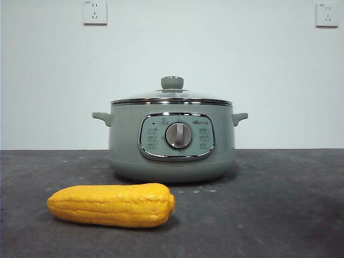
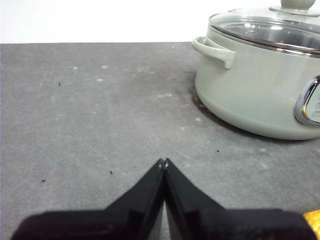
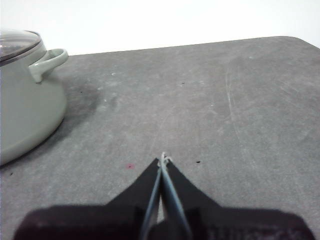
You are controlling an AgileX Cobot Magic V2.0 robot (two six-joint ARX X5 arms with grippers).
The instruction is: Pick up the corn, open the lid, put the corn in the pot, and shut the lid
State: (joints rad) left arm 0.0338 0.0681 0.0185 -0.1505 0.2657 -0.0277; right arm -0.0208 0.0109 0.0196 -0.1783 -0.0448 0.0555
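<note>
1. Pot (image 1: 172, 142) sits mid-worktop (image 1: 279, 215), panel facing the front camera. Chrome-framed control panel (image 1: 177, 136) carries a silver dial (image 1: 178, 135) and small printed icons either side; there is a short logo above the dial at right, too small to read.
2. Lid (image 1: 172, 97) is seated on the pot, metal rim flush all round, sage knob (image 1: 172, 83) on top. Glass reflects; pot contents can't be made out.
3. Corn (image 1: 112, 205) lies on its side on the worktop, nearer the front edge than the pot and offset toward the left side of the front view. It is just in front of the pot, not touching it. Blunt end points toward the pot's centreline, tapered end away.
4. Left gripper (image 2: 163, 162): jaws closed tip to tip, nothing held, over bare worktop beside the pot's handle (image 2: 215, 50). A yellow sliver at the corner of the left wrist view is likely the corn, mostly cut off.
5. Right gripper (image 3: 163, 159): jaws closed, only a thin slit between them, nothing held. It is over bare worktop on the pot's other side; the pot is cut off at the frame edge there.
6. Neither arm shows in the front view.
7. Two wall sockets (image 1: 94, 12) behind; no legible markings.
</note>
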